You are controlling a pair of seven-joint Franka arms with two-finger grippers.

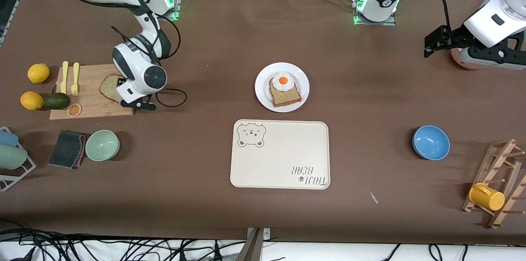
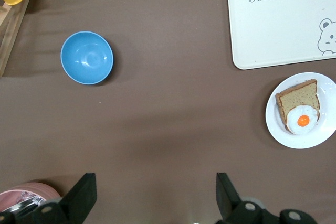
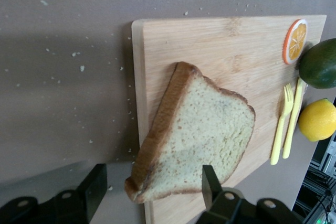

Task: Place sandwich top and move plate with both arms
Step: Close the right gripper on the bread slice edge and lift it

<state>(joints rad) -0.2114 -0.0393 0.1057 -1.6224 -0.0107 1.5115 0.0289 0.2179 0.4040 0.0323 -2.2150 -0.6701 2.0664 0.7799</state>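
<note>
Sandwich top (image 3: 197, 137) on cutting board (image 3: 231, 61), straddled by unclenched right gripper (image 3: 152, 187), not yet lifted; plate (image 1: 263, 92) unmoved; left gripper (image 2: 155, 195) released, waiting.

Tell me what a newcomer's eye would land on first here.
Probably the small round white plate mid-table, holding a brown toast slice topped with a fried egg. Next, the right gripper, fingers either side of the light speckled bread slice on the bamboo cutting board. The left gripper waits open above bare table.
</note>
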